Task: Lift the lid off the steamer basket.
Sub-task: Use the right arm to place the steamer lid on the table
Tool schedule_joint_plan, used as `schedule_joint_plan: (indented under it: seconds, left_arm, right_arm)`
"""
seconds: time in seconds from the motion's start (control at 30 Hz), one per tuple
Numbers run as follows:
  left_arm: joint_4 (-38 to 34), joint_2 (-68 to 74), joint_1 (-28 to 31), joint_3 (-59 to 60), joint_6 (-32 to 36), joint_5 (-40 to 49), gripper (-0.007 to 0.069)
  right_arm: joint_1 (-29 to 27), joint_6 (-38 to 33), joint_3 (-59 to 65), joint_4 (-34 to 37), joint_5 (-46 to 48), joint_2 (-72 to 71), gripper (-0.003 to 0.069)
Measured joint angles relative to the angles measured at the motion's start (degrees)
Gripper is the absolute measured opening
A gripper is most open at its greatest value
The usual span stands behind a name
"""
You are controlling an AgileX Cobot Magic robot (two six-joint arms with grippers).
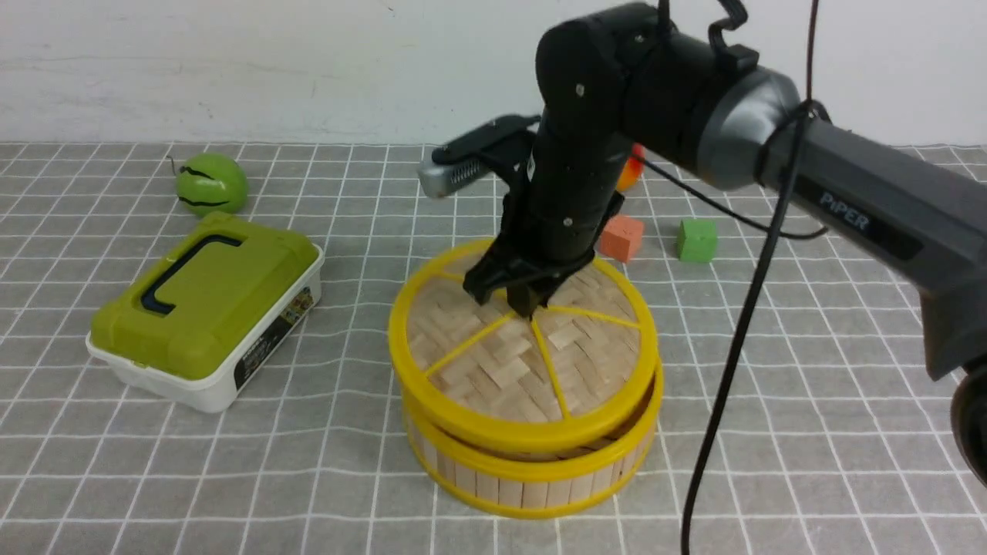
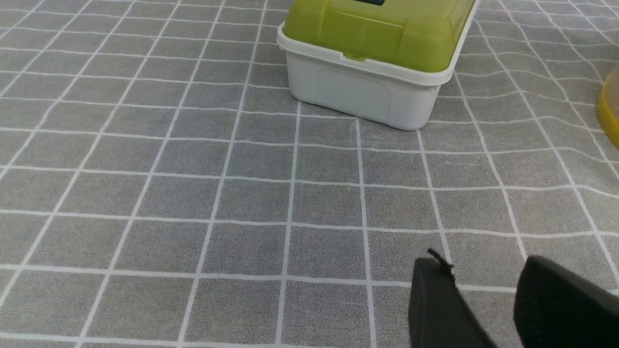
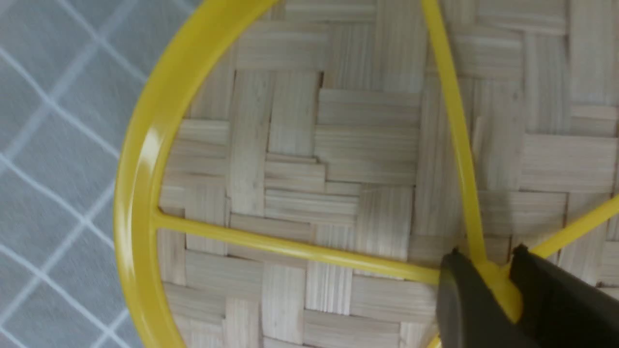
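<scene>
The steamer basket, a round drum of bamboo slats with yellow rims, stands in the middle of the table. On it lies the lid, a woven bamboo disc with a yellow rim and spokes; it sits slightly tilted, with a thin gap at the front right. My right gripper is lifting the lid by its centre. The right wrist view shows the lid close up, with the right gripper shut on its yellow centre knob. My left gripper hangs open over bare cloth, holding nothing.
A white box with an olive-green lid sits left of the basket, close ahead of the left gripper. Behind are a green round fruit, an orange cube and a green cube. A black cable hangs from the right arm.
</scene>
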Motion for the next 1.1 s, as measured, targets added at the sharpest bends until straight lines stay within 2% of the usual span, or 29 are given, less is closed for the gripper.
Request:
schedule_joint_plan:
  seconds: [0.23,0.37,0.57,0.8,0.93,1.1]
  left_arm:
    - [0.0,0.0,0.0,0.0,0.0,0.0,0.0239]
    - [0.0,0.0,0.0,0.0,0.0,0.0,0.0239]
    - [0.0,0.0,0.0,0.0,0.0,0.0,0.0239]
    - [0.0,0.0,0.0,0.0,0.0,0.0,0.0239]
    - [0.0,0.0,0.0,0.0,0.0,0.0,0.0239]
    - [0.0,0.0,0.0,0.0,0.0,0.0,0.0239]
  right_arm:
    - [-0.1,0.0,-1.2,-2.7,0.1,-9.2,0.008]
    - [-2.0,0.0,0.3,-4.4,0.1,-15.9,0.008]
    - [-13.9,0.0,16.4,-6.7,0.3,-27.6,0.008]
    - [-25.0,0.0,34.9,-6.6,-2.1,-27.2,0.008]
    - [-28.2,0.0,40.9,-3.9,-10.2,-24.6,0.008]
    - [-28.6,0.0,42.6,-1.7,-16.8,-19.0,0.008]
